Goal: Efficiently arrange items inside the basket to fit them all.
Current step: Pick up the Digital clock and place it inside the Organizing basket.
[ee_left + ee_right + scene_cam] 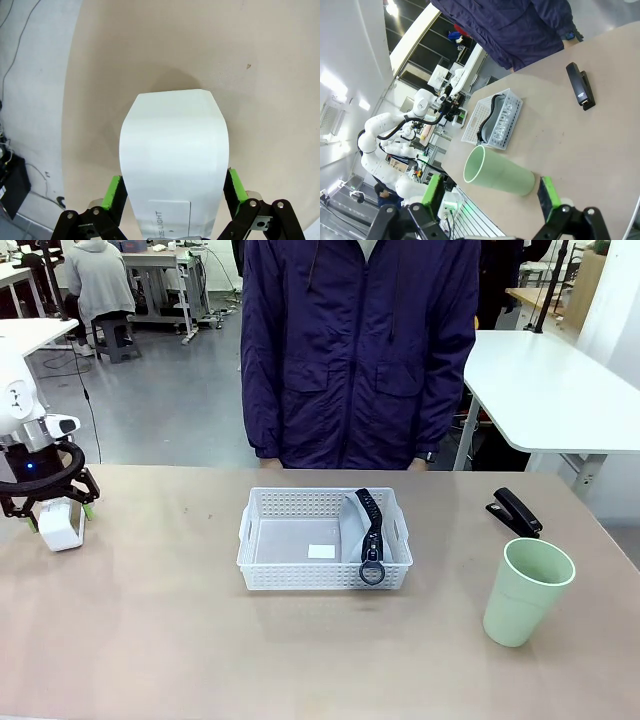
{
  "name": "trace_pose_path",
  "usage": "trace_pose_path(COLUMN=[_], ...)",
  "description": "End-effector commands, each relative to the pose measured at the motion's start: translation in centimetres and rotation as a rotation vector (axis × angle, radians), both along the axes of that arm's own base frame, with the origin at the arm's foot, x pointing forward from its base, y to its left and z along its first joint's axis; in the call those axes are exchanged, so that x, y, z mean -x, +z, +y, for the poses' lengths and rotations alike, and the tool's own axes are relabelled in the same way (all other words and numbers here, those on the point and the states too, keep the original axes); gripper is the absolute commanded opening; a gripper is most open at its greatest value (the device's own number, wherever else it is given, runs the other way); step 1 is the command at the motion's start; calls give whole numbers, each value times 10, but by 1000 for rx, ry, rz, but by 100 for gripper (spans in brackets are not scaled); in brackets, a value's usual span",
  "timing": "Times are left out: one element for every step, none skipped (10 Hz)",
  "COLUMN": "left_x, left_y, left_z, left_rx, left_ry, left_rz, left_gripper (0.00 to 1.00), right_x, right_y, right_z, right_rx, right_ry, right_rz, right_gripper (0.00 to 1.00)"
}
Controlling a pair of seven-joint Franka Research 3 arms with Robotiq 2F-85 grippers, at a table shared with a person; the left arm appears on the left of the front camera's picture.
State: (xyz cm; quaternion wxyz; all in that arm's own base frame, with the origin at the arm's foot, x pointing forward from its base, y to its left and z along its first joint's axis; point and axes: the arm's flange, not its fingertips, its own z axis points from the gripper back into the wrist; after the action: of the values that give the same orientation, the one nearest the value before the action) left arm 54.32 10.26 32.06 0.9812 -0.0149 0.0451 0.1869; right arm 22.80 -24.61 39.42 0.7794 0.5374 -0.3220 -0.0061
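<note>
The white basket (pixel 260 558) stands at the table's middle. Inside it, along its right end, leans the grey soft case (pixel 354 525) with its black strap and ring (pixel 372 572). At the far left my left gripper (pixel 56 508) is shut on the white box (pixel 62 526), low over the table; both green pads press the sides of the box (pixel 172 160). The black stapler (pixel 515 512) lies at the right. Nearer the front stands the pale green cup (pixel 526 590). My right gripper (pixel 490 189) is open, with the cup (pixel 500 175) ahead of it and untouched.
A person in a dark blue jacket (pixel 360 350) stands at the far edge, right behind the basket. The right wrist view also takes in the basket (pixel 502 117) and the stapler (pixel 580 86). Bare tabletop lies between the box and the basket.
</note>
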Motion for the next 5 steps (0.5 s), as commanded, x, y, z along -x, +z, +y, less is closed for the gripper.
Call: trace_pose_path(left_x=[-5,-6,-7,-7,-8], left_y=[0,1,1,0,-2], left_z=[-1,-2,-2,-3,-4], left_rx=[8,16,20,24,25], left_ry=[5,7,8,7,4], left_rz=[10,7,8,9,13], left_gripper=[42,41,0,0,0], right_x=[-2,-2,-2,-2,-2], right_y=[2,2,2,2,2], right_z=[-1,-1,-1,-1,-1], right_rx=[1,1,1,1,1], right_ry=[-3,-3,-3,-3,-3], right_rz=[-33,-33,-33,-33,-33], right_gripper=[100,100,100,100,100])
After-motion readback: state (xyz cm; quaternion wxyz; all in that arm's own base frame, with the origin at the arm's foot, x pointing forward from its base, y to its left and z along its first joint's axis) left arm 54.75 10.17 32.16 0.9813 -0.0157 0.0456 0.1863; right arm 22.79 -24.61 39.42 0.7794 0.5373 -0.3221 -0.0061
